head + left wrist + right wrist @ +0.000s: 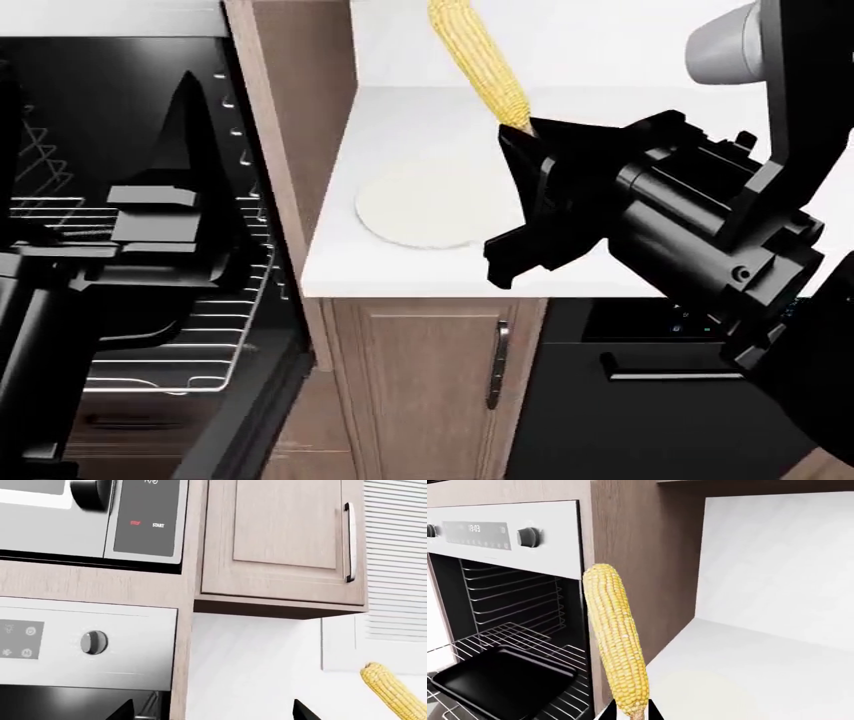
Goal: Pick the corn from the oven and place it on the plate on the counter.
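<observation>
Yellow kernels fill the corner of the left wrist view, where the corn [397, 692] leans in against the white wall; this arm's own fingers barely show as dark tips at the frame's lower edge, so I cannot tell whether they stand apart or together, and they carry nothing that can be seen. Around them are a cabinet door [287, 540] with its handle, the oven's silver control panel [87, 642] and a microwave [93, 515] above, none of which bears on the placing. In the head view the right gripper [534, 165] is clamped on the cob's butt end, the cob rising steeply up and away from the fingers, out of the oven [134, 250] and over the worktop [400, 275]. The plate [420, 205] lies just below and to the oven side of the fingers, close to the worktop's front edge and to the wood panel beside the oven. My judgement is that the step in hand is the carry to the plate: shift a little toward the plate's middle, tip the cob toward level, lower, then release, so it does not roll toward that near front edge. Room toward the back wall looks generous. In the right wrist view the cob stands upright from the fingers, the baking tray [500, 680] on its rack well aside, and bare worktop spreads beyond.
</observation>
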Available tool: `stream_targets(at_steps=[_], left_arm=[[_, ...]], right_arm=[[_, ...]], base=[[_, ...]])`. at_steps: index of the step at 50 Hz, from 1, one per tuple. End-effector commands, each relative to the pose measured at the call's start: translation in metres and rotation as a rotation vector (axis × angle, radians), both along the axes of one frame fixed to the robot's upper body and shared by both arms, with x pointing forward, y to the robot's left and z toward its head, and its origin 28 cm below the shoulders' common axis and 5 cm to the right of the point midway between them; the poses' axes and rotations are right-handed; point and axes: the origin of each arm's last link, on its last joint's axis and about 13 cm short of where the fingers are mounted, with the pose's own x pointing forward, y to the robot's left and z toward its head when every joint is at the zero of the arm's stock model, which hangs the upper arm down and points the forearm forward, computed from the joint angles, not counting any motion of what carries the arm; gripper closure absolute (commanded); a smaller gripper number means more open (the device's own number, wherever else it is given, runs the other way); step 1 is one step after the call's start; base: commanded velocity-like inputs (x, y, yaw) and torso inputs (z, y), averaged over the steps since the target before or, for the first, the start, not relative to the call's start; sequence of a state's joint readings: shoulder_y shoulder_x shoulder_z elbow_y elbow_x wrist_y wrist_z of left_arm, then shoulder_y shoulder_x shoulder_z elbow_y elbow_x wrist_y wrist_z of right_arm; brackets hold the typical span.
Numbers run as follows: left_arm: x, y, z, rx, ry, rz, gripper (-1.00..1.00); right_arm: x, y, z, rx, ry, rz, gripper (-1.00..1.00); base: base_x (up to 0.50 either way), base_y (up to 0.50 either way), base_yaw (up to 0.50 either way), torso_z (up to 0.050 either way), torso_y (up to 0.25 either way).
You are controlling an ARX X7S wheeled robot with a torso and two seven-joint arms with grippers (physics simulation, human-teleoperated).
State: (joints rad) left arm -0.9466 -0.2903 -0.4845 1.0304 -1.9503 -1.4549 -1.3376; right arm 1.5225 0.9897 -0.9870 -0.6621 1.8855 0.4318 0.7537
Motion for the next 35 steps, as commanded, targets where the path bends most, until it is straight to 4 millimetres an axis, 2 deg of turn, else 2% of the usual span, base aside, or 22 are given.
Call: stream_targets(at_steps=[1, 35], left_arm=[[-0.0004, 0.0007, -0.0002, -0.002, -0.001, 0.004, -1.0], [0.0004, -0.0003, -0.0012, 0.0, 0.003, 0.001, -1.0]], right_arm=[[0.0, 0.0003, 0.0024, -0.001, -0.021, 0.0, 1.0], [0.0014, 0.0007, 0.0011, -0.017, -0.039, 0.015, 1.0]], base=[[0.0, -0.5, 0.0, 0.0, 0.0], [0.0, -0.5, 0.0, 0.0, 0.0]])
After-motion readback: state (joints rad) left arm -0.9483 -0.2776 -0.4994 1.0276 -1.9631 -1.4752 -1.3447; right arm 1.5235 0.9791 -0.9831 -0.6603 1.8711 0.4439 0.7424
